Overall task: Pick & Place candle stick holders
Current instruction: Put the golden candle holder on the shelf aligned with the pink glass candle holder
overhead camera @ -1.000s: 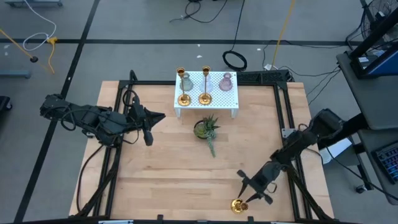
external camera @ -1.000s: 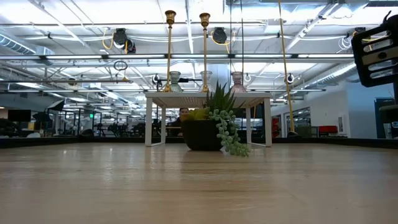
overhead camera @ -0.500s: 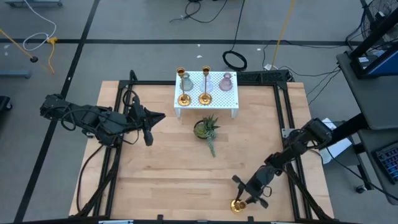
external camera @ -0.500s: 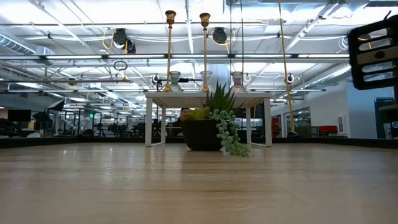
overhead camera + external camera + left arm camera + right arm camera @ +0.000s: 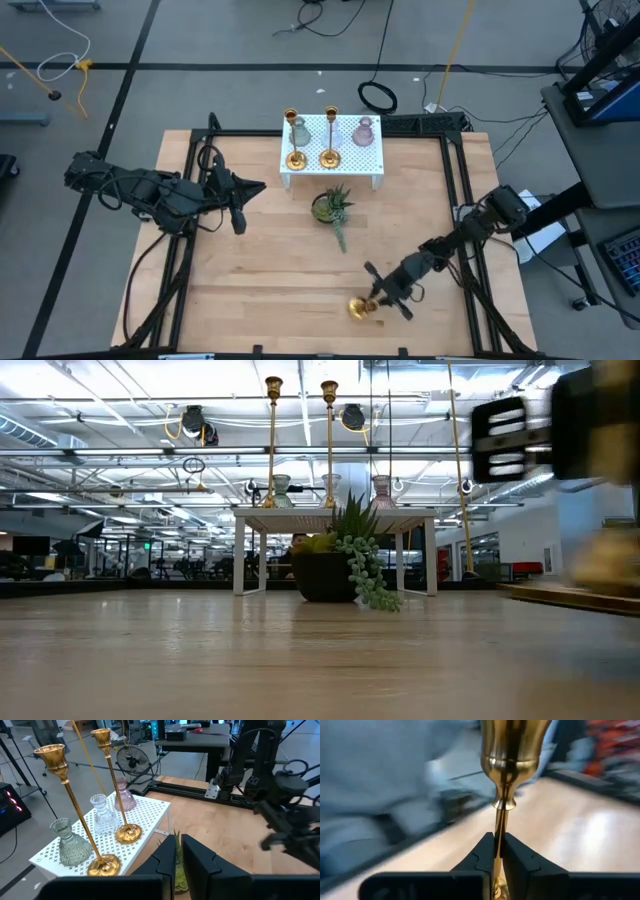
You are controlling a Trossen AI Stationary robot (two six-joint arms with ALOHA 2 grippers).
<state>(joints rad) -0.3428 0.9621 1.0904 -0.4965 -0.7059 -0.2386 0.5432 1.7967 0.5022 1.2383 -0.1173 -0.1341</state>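
Note:
Two tall gold candle stick holders (image 5: 296, 158) (image 5: 329, 156) stand by their round bases on a white perforated stand (image 5: 345, 165) at the far middle of the table; they also show in the left wrist view (image 5: 105, 865) (image 5: 127, 833). A third candle stick holder (image 5: 360, 308) is near the table's front edge, right of centre, with my right gripper (image 5: 383, 296) shut on it. My left gripper (image 5: 260, 186) hovers shut and empty, left of the stand. My right gripper pinches the candle stick holder's thin stem (image 5: 500, 827) between its two fingers (image 5: 485, 856), a little below the top cup (image 5: 512, 750). The fingers lie across the stem. The arm slants down from the table's far right. Whether the base (image 5: 358, 309) is clear of the table, I cannot tell.
A green potted plant (image 5: 332, 207) with a trailing sprig stands just in front of the stand. Three small glass vases (image 5: 70, 844) (image 5: 102, 815) (image 5: 123, 800) share the stand with the candle stick holders. Black frame rails (image 5: 462, 200) run along the table's sides.
My right gripper has shut on the stem of the candle stick holder near the front edge. It has then moved quickly toward the table's left and far edges, taking the holder with it; the base has shifted left and away from the front edge.

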